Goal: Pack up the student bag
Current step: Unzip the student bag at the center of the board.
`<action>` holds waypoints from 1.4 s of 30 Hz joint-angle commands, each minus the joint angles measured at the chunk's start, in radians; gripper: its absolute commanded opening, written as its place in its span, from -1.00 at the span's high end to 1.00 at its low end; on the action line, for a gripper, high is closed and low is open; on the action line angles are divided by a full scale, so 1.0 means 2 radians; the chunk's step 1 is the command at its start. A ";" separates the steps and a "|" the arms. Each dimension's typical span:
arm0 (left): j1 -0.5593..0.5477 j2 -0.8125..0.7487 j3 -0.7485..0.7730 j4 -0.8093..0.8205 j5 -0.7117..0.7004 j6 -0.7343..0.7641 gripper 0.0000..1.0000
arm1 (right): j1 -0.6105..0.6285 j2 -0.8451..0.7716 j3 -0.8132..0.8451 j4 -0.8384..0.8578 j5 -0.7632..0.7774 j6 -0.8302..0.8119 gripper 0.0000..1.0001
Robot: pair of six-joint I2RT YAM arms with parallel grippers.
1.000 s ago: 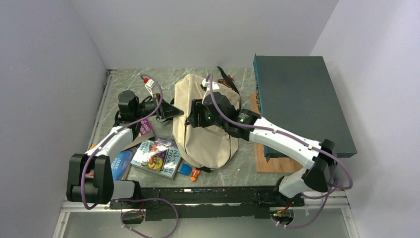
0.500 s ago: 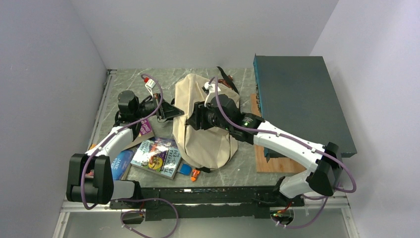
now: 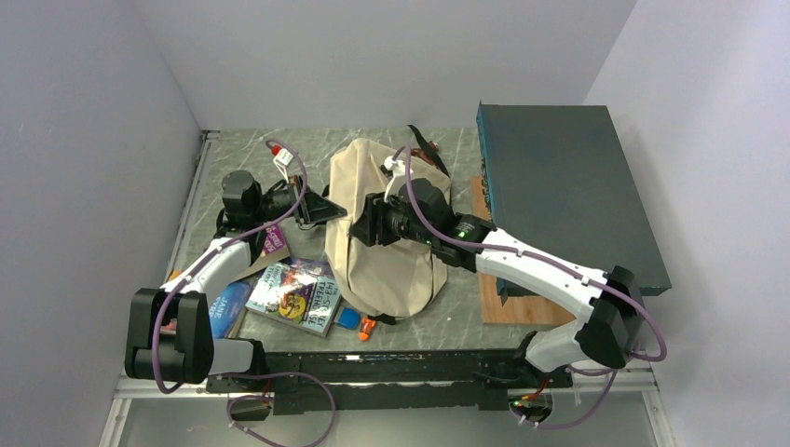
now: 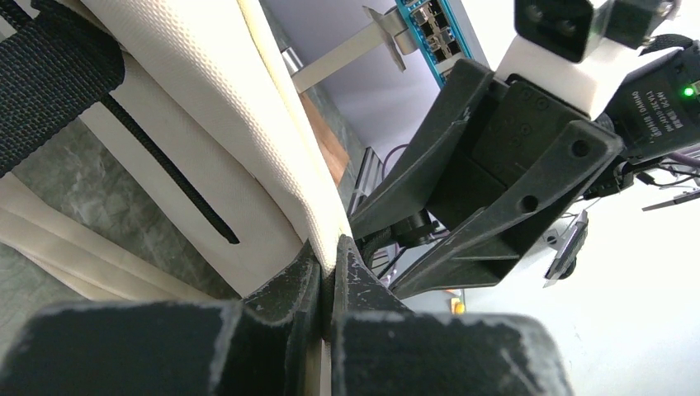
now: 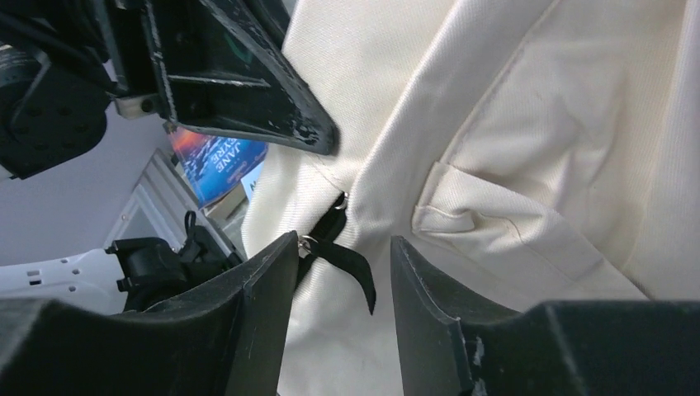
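The student bag (image 3: 387, 270), a cream canvas backpack, lies flat in the middle of the table. My left gripper (image 3: 333, 212) is at its left edge, shut on a fold of the cream fabric (image 4: 309, 206), which is pinched between the fingertips of my left gripper (image 4: 328, 264). My right gripper (image 3: 361, 223) hovers over the bag just right of it. In the right wrist view, my right gripper (image 5: 340, 257) stands open, its fingers either side of a black zip pull tab (image 5: 351, 266) on the student bag (image 5: 536, 124) without pinching it.
Books (image 3: 296, 295) and a blue book (image 3: 228, 305) lie left of the bag near the front. A small blue item (image 3: 347, 318) and an orange one (image 3: 368, 327) sit by the bag's near end. A big dark teal box (image 3: 559, 186) rests on a wooden board (image 3: 508, 305) at right.
My right gripper has shifted slightly over the bag toward the front and its jaws have narrowed. The left gripper keeps its hold without moving.
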 commanded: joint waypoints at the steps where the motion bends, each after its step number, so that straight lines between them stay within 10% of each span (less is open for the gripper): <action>1: -0.003 -0.004 0.007 0.049 0.023 -0.007 1.00 | -0.002 -0.015 -0.007 0.008 0.012 -0.002 0.04; 8: -0.003 -0.003 0.007 0.049 0.023 -0.008 1.00 | -0.004 -0.030 -0.024 0.030 -0.012 0.002 0.27; 14: -0.003 -0.001 0.007 0.039 0.019 -0.003 1.00 | -0.004 -0.044 -0.036 0.058 -0.034 -0.012 1.00; 33: -0.002 0.030 0.011 0.056 0.010 -0.031 1.00 | 0.010 -0.026 -0.018 0.004 -0.051 -0.063 1.00; 36: -0.002 0.023 0.010 0.044 0.014 -0.021 1.00 | 0.009 -0.020 -0.018 0.014 -0.067 -0.063 0.53; 42: -0.002 0.016 0.010 0.033 0.016 -0.011 1.00 | 0.009 -0.008 -0.016 0.025 -0.077 -0.056 0.38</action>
